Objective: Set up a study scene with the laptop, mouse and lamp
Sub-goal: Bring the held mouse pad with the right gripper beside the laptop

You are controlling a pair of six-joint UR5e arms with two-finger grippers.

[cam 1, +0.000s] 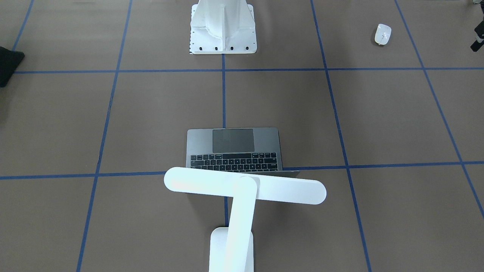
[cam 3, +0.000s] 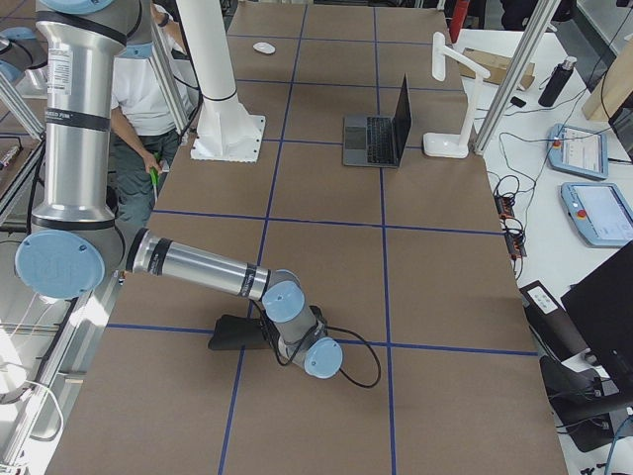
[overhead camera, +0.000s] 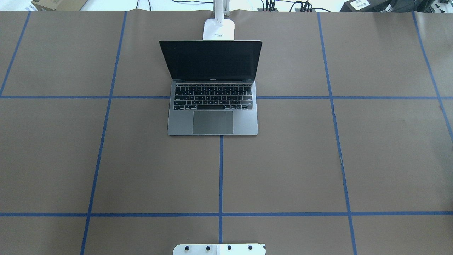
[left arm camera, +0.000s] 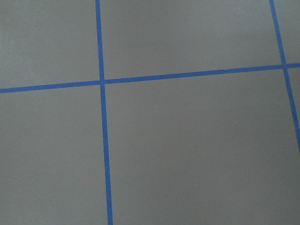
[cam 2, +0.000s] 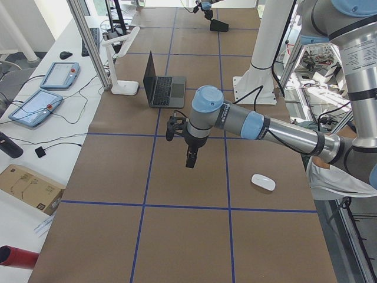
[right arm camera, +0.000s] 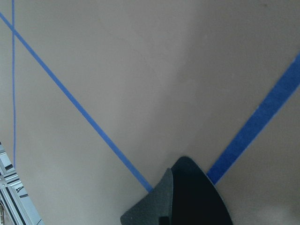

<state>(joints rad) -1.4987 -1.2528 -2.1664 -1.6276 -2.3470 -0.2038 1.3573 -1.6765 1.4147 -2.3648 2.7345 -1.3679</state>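
One laptop (overhead camera: 212, 106) sits open mid-table, screen facing the robot. One lamp (cam 1: 242, 189) stands just behind its lid, with its bar head over the hinge. One mouse (cam 1: 382, 34) lies alone on the robot's left, well apart from both. Two arms are out: the left gripper (cam 2: 189, 160) hangs above bare table, and the right gripper (cam 2: 208, 16) is low by one black mat (cam 3: 237, 333). The left gripper is open; whether the right gripper is open, I cannot tell.

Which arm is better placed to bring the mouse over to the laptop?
Left. The mouse lies on the robot's left side, near the left gripper; the right gripper is down by the black mat, far away on the other side.
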